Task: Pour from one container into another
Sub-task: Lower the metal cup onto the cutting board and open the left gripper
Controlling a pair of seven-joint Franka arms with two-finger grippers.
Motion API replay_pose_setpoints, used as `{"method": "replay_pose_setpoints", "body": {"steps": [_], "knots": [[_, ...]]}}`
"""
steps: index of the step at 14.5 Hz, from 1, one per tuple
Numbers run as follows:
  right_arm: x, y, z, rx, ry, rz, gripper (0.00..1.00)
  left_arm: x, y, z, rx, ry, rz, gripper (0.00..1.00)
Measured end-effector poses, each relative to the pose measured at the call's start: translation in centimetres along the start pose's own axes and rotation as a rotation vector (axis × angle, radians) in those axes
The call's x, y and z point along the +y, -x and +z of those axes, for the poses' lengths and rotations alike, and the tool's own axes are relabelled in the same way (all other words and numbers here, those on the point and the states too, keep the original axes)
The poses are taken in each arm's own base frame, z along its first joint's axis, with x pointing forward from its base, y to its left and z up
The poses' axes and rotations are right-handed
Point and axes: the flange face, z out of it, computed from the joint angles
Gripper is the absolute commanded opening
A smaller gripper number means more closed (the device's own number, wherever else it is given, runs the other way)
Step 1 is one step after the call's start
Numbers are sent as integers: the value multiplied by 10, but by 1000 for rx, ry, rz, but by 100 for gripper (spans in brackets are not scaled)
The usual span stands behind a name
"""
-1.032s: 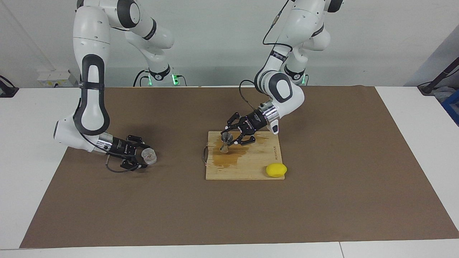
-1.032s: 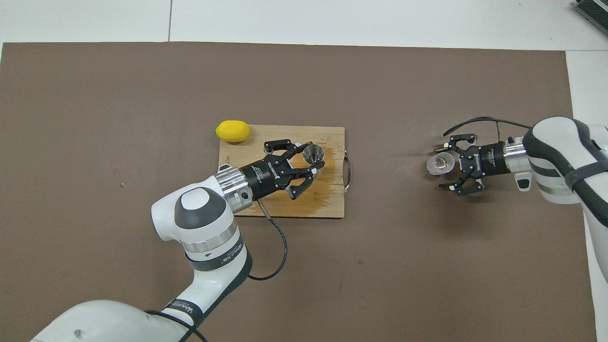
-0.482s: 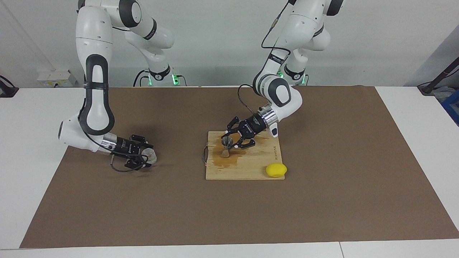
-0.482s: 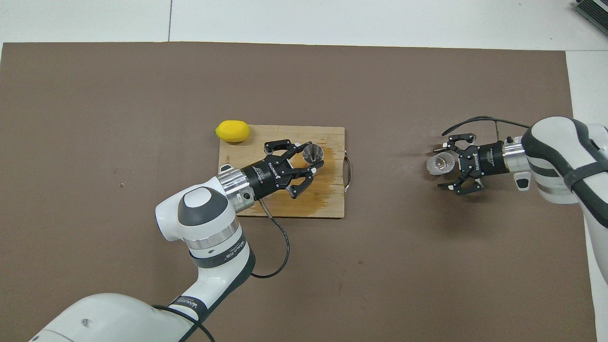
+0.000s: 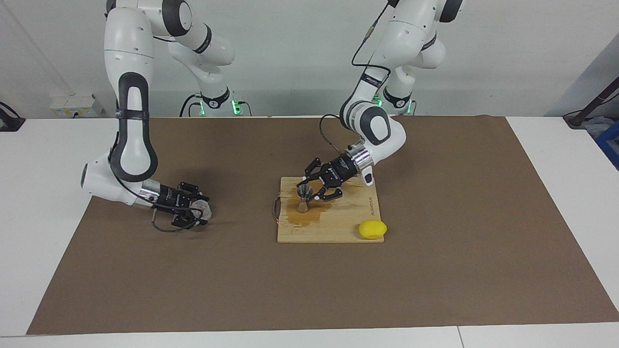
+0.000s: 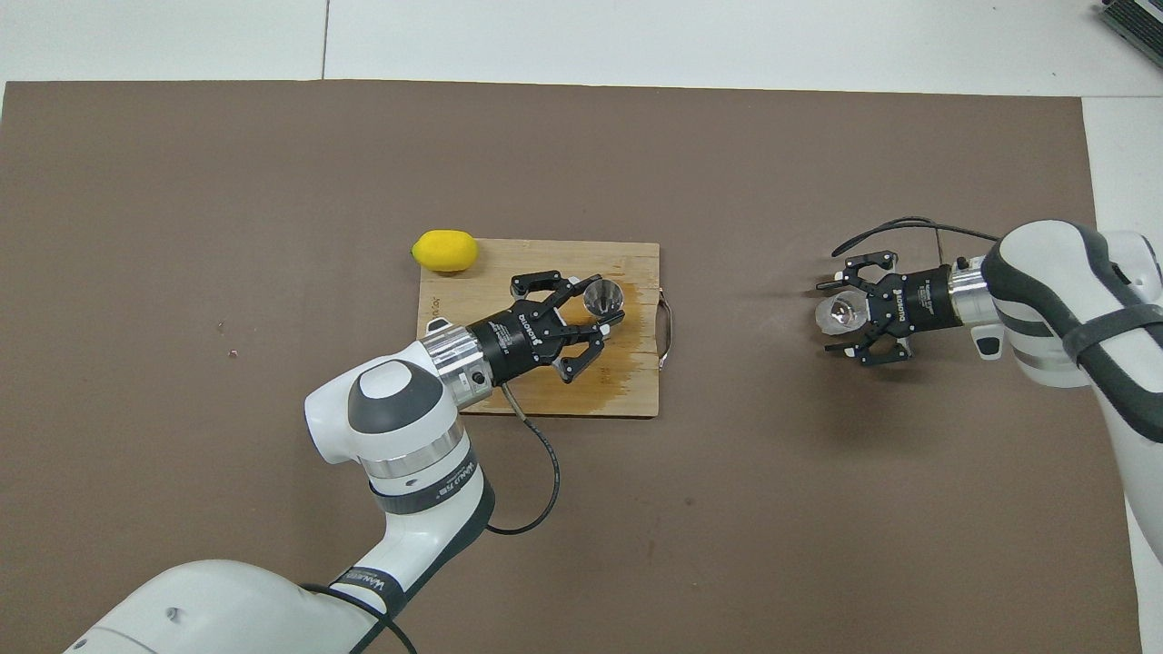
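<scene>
The left gripper (image 5: 309, 189) is clamped around the silver jigger (image 5: 303, 198), which stands upright on the wooden cutting board (image 5: 338, 222) (a damp stain spreads beneath it). The right gripper (image 5: 199, 212) has its 2 fingers around the clear glass tumbler (image 5: 202, 210), low over the brown mat (image 5: 435, 270) toward the right arm's end; whether it grips yet I cannot tell. A lemon (image 5: 372, 229) rests at the board's corner.

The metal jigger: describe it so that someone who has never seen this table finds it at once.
Start at the wooden cutting board in the middle of the brown mat. Near the board's edge with the metal handle, by its wet stain, the jigger stands upright at the left gripper. It is small, silver and hourglass-shaped, unlike the lemon or the clear glass tumbler at the right gripper.
</scene>
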Motion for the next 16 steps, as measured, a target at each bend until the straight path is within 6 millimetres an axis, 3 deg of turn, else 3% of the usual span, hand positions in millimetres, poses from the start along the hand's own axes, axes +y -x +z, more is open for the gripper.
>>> {"method": "replay_pose_setpoints", "body": {"steps": [2,4,5,11,16], "knots": [[0,-2,-1,1,-3,3,89,0,-1,0,4,4,-1,24],[1,-4,-4,1,-6,7,89,1,-1,-1,8,9,-2,51],[1,-5,-5,2,-8,8,89,1,-2,-1,10,10,-2,100],[1,-5,-5,2,-9,9,82,1,-2,-1,9,11,-2,100],[3,-11,-11,2,-18,18,49,-11,0,6,17,-3,7,100]]}}
